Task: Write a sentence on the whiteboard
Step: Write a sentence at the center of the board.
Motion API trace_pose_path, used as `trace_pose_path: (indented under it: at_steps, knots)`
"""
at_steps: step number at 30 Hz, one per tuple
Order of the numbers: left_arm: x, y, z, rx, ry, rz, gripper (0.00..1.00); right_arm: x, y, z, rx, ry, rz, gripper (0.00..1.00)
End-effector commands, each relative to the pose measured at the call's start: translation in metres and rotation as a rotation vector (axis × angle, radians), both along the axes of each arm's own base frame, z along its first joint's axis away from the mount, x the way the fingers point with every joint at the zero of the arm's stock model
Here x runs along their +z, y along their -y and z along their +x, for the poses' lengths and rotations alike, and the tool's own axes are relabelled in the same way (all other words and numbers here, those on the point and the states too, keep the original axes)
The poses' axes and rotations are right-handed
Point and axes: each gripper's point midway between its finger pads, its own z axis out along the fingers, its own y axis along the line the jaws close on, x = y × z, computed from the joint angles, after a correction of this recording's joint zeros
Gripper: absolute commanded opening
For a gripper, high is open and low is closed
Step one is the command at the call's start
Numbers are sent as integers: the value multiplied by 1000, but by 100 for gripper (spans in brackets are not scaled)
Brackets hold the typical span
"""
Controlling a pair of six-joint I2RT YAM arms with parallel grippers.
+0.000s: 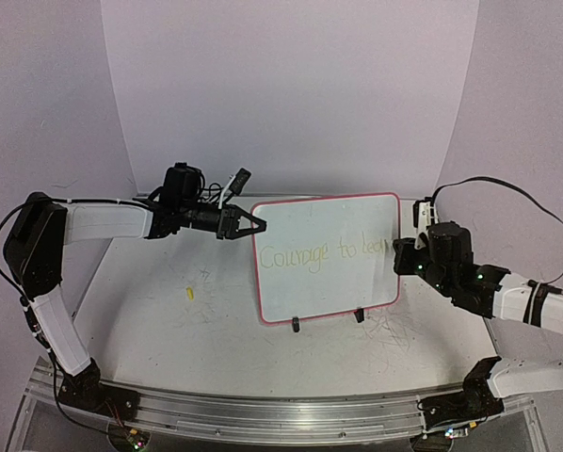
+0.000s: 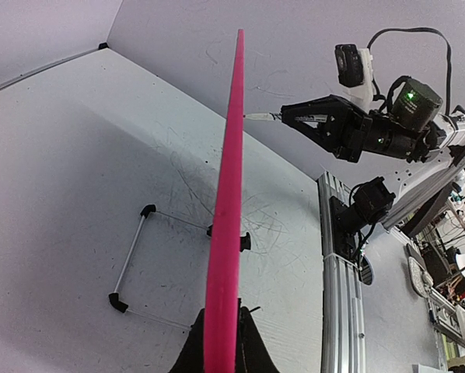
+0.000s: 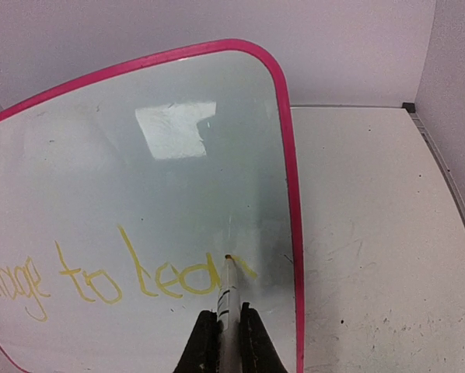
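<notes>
We can read only one piece of writing: the sentence (image 1: 321,252), handwritten in pale yellow across the white face of the whiteboard (image 1: 329,292). From the top view we make it out as "Courage to lea", followed by a further letter too faint to tell. In the right wrist view it shows as "urage to lea", cut off at the left edge, with the tip of the marker (image 3: 228,291) over its last letter.

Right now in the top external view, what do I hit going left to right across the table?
small yellow object → left gripper → whiteboard, clamped at its left edge by that gripper → right gripper, holding a marker against the board's right part
</notes>
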Motion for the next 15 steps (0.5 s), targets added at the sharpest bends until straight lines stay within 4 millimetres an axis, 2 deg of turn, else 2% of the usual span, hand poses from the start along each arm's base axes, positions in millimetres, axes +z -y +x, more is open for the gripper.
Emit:
trace_pose_path:
  at_steps: [1, 6, 15]
  knots:
    - [0, -6, 8, 54, 109, 41, 0, 8, -8, 1, 36, 11, 37, 0]
    - [0, -5, 8, 56, 110, 41, 0, -12, -3, -8, 26, -33, 43, 0]
    - [-1, -5, 8, 54, 108, 42, 0, -14, 10, -9, -30, -31, 20, 0]
